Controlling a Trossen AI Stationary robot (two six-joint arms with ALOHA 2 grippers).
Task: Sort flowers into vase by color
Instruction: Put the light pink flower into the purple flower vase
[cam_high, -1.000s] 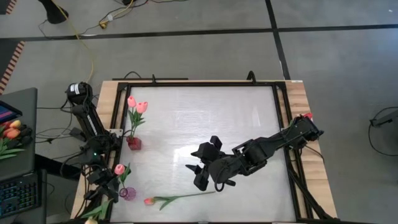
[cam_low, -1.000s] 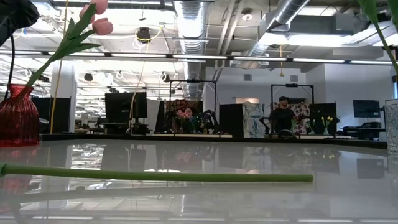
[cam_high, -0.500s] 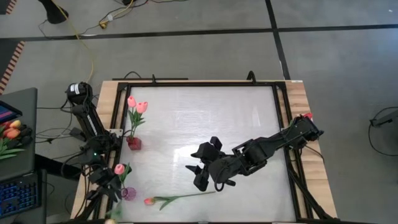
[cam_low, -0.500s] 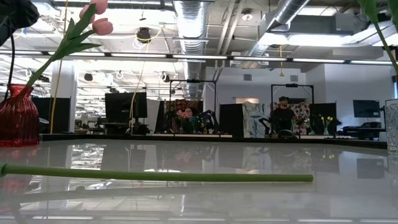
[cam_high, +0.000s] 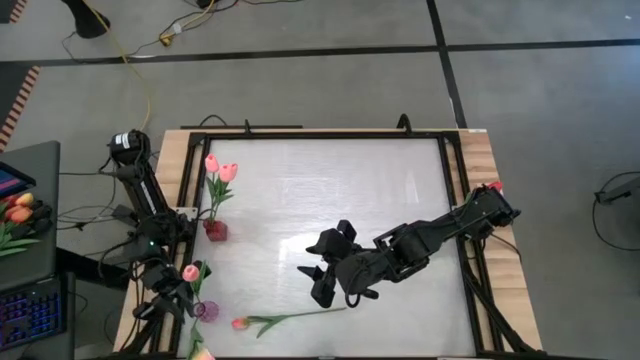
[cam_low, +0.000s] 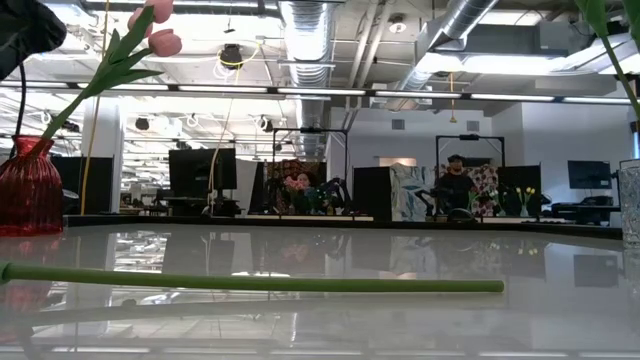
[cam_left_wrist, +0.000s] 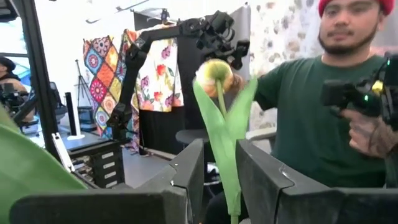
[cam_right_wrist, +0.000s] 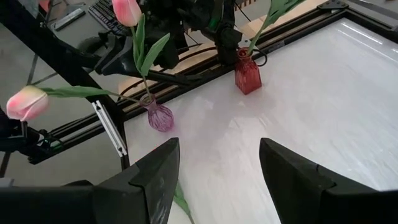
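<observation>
the left tool is sitting at the near left corner of the desk, right beside the purple vase. its fingers, which were together a second ago, are now parting, with the stem of a pale tulip running up through the gap between them in the left wrist view. whether the pads are touching that stem, i cannot tell. in the high view a pink tulip is standing in the purple vase, and a pale bud that lay at the desk's front edge a second ago is now showing a little further right, low in the picture.

the right tool is hanging over the middle of the desk with its fingers wide apart and nothing between them, unchanged over the last second. just near of it one pink tulip is lying flat on the desk, bud toward the purple vase. the red vase further back is holding two pink tulips.

my reading: the left arm is letting go of a flower it has just placed, so the lying tulip looks like the next to sort.
</observation>
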